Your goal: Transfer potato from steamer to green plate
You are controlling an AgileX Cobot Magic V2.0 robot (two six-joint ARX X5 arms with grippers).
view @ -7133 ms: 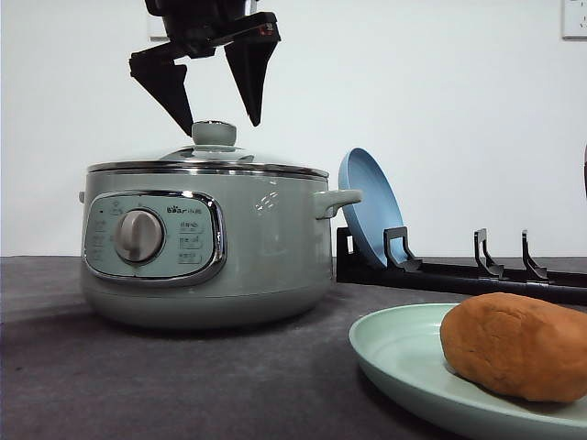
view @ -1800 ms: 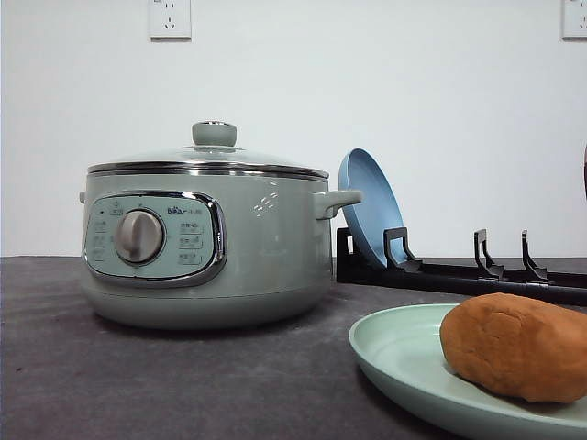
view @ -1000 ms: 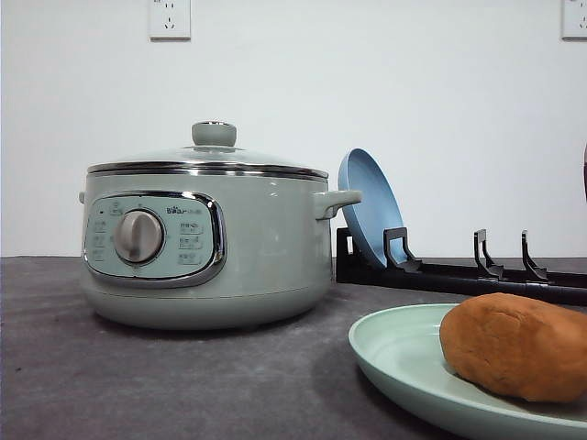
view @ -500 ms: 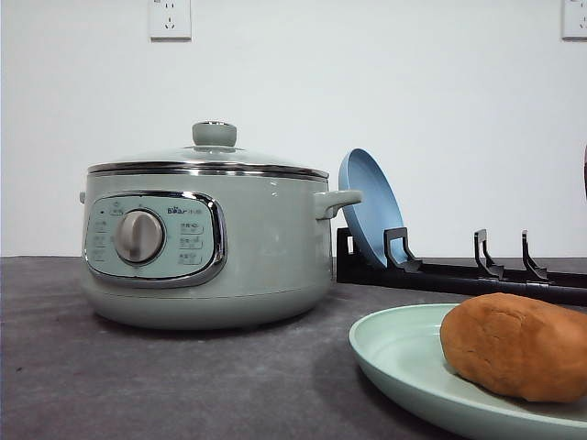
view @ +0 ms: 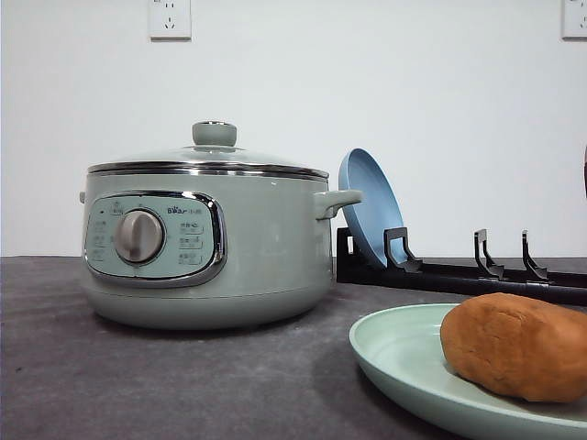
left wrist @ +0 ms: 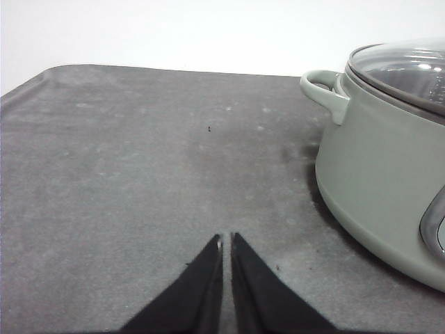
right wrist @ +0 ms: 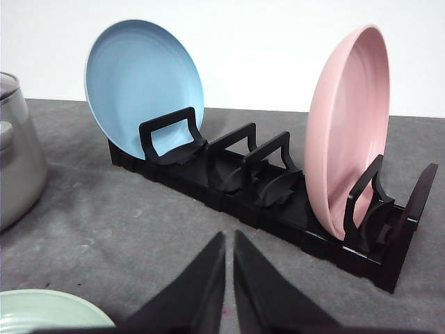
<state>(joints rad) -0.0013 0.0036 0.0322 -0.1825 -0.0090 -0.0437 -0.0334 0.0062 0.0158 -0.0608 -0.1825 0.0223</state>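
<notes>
The orange-brown potato (view: 518, 346) lies on the green plate (view: 404, 362) at the table's front right. The pale green steamer (view: 206, 243) stands at the left with its glass lid on and the knob (view: 214, 133) upright. In the left wrist view my left gripper (left wrist: 227, 243) is shut with nothing in it, low over the grey mat, and the steamer (left wrist: 382, 160) stands off to one side of it. My right gripper (right wrist: 229, 243) is shut and holds nothing, facing the plate rack, with the green plate's rim (right wrist: 49, 309) at the corner.
A black plate rack (right wrist: 278, 202) behind the green plate holds a blue plate (right wrist: 142, 87) and a pink plate (right wrist: 344, 139) on edge. The rack (view: 459, 270) and blue plate (view: 370, 206) stand right of the steamer. Bare grey mat (left wrist: 125, 174) lies left of the steamer.
The open gripper that hung over the lid knob 7 seconds ago has left the front view. Over the last two seconds nothing has moved.
</notes>
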